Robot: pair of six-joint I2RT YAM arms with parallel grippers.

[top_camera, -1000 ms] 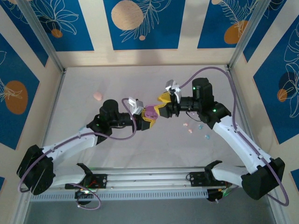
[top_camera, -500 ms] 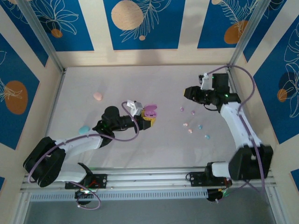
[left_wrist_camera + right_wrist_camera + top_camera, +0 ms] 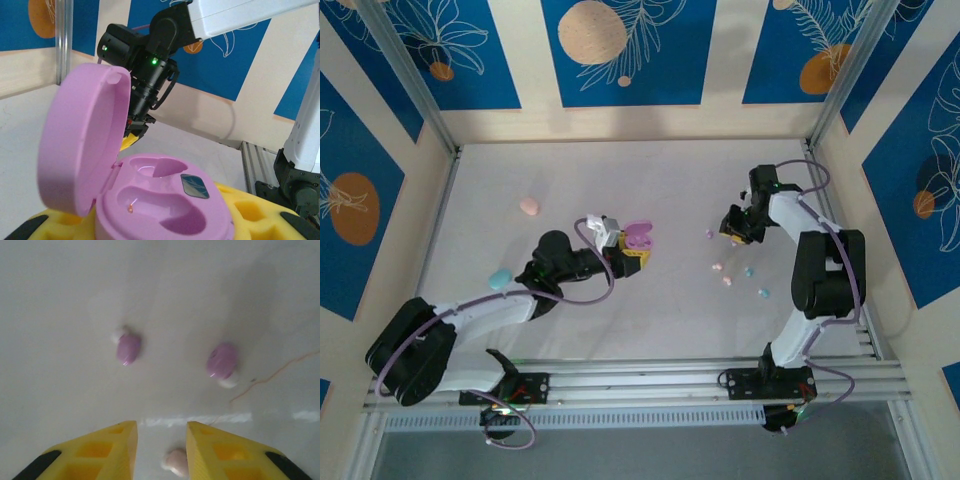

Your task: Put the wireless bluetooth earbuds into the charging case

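Observation:
My left gripper (image 3: 632, 246) is shut on the open purple charging case (image 3: 639, 238), held above the table. In the left wrist view the case (image 3: 165, 200) shows two bare wells, its lid (image 3: 82, 145) standing up at the left. My right gripper (image 3: 731, 230) hangs low over the scattered earbuds. In the right wrist view its yellow jaws (image 3: 161, 426) stand apart with nothing gripped. Ahead of them lie two purple earbuds (image 3: 128, 349) (image 3: 222, 361). A pale pink earbud (image 3: 176, 461) lies on the table in the gap between the fingers.
Pink earbuds (image 3: 717, 267) and light blue earbuds (image 3: 748, 271) lie just near of the right gripper. A pink case (image 3: 529, 206) sits at the far left, a blue case (image 3: 500, 279) by the left arm. The right arm (image 3: 150, 65) looms close behind the held case.
The right gripper left the case at the centre, swung right and came down over the earbuds, its jaws narrowing. The left gripper kept the open case almost where it was.

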